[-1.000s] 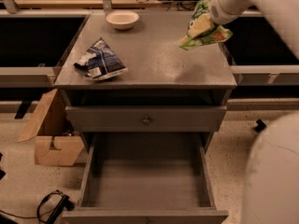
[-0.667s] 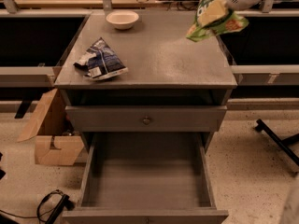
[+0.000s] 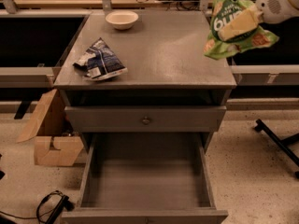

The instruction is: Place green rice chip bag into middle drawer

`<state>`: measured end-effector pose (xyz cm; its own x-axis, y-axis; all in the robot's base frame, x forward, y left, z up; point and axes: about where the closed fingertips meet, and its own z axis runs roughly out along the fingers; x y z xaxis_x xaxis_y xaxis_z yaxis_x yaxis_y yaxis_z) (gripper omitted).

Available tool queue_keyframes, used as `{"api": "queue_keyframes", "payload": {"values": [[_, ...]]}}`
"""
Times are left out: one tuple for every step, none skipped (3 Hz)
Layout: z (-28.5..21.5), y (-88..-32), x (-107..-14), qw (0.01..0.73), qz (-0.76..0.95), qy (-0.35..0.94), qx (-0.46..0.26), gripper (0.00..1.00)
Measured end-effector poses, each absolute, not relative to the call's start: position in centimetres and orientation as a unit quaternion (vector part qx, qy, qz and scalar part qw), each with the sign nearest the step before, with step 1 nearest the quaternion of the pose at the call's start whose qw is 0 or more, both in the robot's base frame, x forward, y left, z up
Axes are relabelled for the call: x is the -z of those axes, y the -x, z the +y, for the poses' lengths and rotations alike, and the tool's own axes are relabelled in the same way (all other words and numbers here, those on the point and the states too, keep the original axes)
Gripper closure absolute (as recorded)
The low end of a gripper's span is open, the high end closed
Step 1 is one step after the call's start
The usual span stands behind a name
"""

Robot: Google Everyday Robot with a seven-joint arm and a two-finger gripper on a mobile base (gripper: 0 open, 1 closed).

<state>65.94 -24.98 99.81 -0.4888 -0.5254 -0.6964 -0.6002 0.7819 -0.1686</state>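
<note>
Up at the right edge of the cabinet top, your gripper has its fingers clamped on one green rice chip bag, held in the air.

You see one middle drawer standing open low down, well apart from the bag, under one closed drawer front with one knob. On top lie one blue-and-white snack bag and one white bowl; one cardboard box sits on the floor at the left.

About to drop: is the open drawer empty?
Empty: the drawer floor is bare. The gripper, top right, holds the bag.
</note>
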Motion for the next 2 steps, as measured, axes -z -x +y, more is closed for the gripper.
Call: {"api": "queue_keyframes", "payload": {"values": [[-26.73, -61.7, -97.32, 0.378, 0.843, 0.373, -0.083, 1.0], [-27.56, -61.01, -97.16, 0.382, 0.828, 0.404, -0.069, 1.0]]}}
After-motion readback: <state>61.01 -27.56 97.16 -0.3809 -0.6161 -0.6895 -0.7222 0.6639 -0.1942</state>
